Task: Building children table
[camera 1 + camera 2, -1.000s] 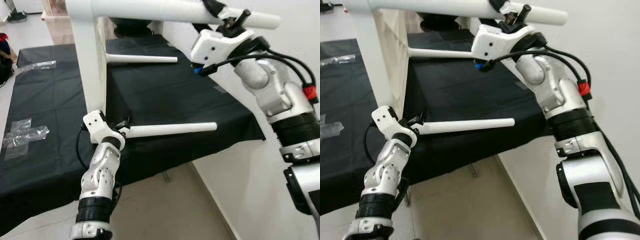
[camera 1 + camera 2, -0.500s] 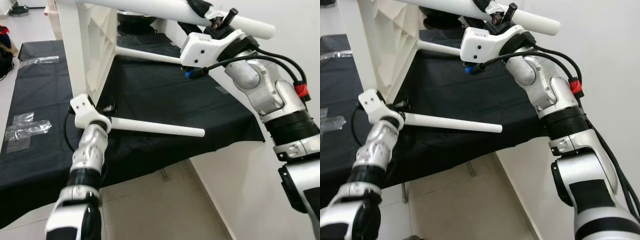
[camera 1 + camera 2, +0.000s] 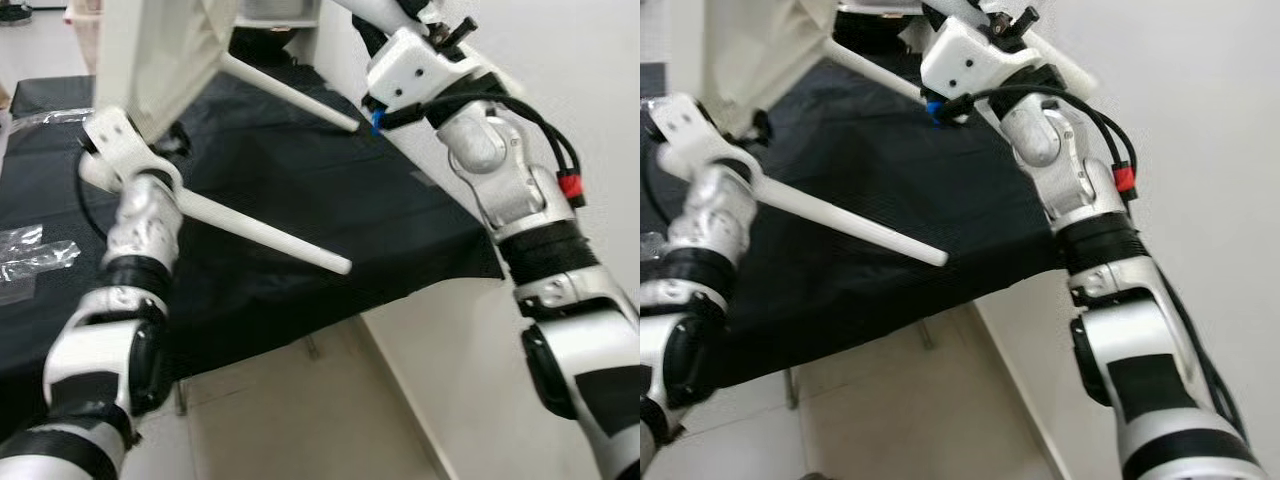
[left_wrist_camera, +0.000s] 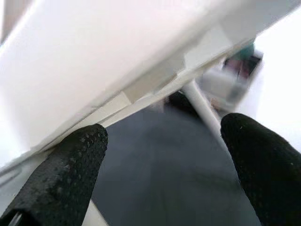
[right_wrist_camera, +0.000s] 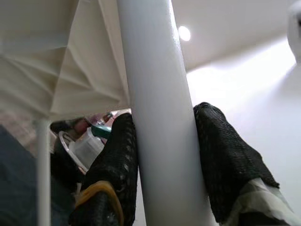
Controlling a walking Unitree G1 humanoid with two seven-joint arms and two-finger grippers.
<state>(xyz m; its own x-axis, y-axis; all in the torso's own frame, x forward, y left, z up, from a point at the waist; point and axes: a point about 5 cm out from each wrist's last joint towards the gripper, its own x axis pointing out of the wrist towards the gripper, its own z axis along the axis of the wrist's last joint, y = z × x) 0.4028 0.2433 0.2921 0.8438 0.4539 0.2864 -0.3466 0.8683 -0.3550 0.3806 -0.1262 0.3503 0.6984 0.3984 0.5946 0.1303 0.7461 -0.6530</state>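
Left eye view: the white children's table (image 3: 150, 50) is tipped on its side above the black-draped bench (image 3: 330, 190), its legs pointing out over the cloth.
Near leg: a white table leg (image 3: 265, 238) slants out from the tabletop toward the front edge of the bench, its free end over the cloth.
Far leg: a second leg (image 3: 290, 92) runs out from the tabletop farther back over the bench.
Left gripper: the left gripper (image 3: 160, 140) sits at the tabletop's lower corner, at the root of the near leg.
Plastic wrap: clear plastic (image 3: 35, 260) lies on the cloth, well apart from the tabletop.
Right eye view: the right gripper (image 3: 1002, 30) is raised above the bench at the top leg (image 3: 1055, 62), which slants toward the white wall.
Left wrist view: the two black fingers (image 4: 66, 174) stand spread, with the tabletop's white edge (image 4: 108, 61) passing above them; whether they pinch anything I cannot tell.
Right wrist view: the black fingers (image 5: 117, 165) are closed against both sides of the white top leg (image 5: 157, 122), the tabletop's ribbed underside (image 5: 56, 61) just beside it.
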